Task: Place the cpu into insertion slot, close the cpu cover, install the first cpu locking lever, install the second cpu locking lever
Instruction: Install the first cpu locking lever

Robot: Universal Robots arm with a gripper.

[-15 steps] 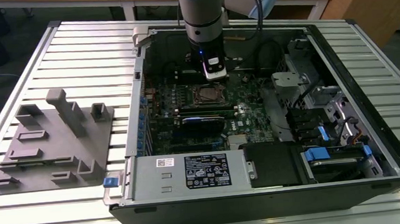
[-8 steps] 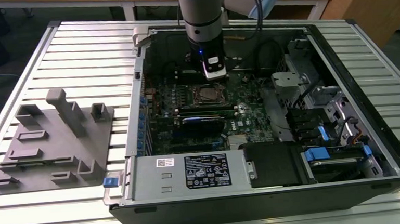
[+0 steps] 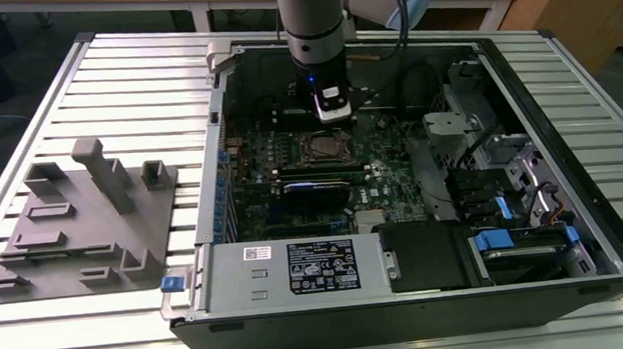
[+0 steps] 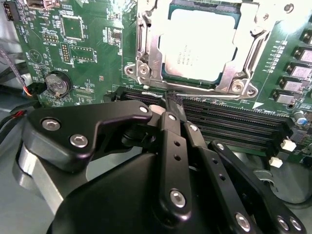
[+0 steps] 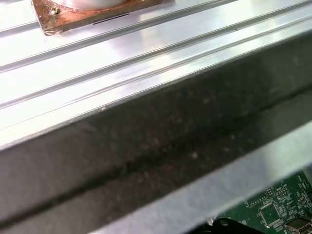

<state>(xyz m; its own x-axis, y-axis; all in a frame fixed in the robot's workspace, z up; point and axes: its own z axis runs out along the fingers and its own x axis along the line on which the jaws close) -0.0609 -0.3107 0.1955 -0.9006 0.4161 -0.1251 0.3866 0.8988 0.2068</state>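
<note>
Your black pincer (image 4: 171, 105) is fully closed with nothing between its fingers. Just ahead of its tips, the square silver-topped cpu (image 4: 199, 46) sits in the black insertion slot, the silver metal cpu cover (image 4: 146, 53) framing it. Any drift risks scraping the memory slots (image 4: 229, 122).

My arm (image 3: 314, 28) hangs inside the open computer case (image 3: 406, 298), just above the insertion slot (image 3: 326, 148) on the green board (image 3: 388, 178).

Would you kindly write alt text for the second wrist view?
The cpu sits in the insertion slot under the closed cpu cover on a green motherboard. The black gripper, fingers shut, hovers near the socket's edge.
</note>
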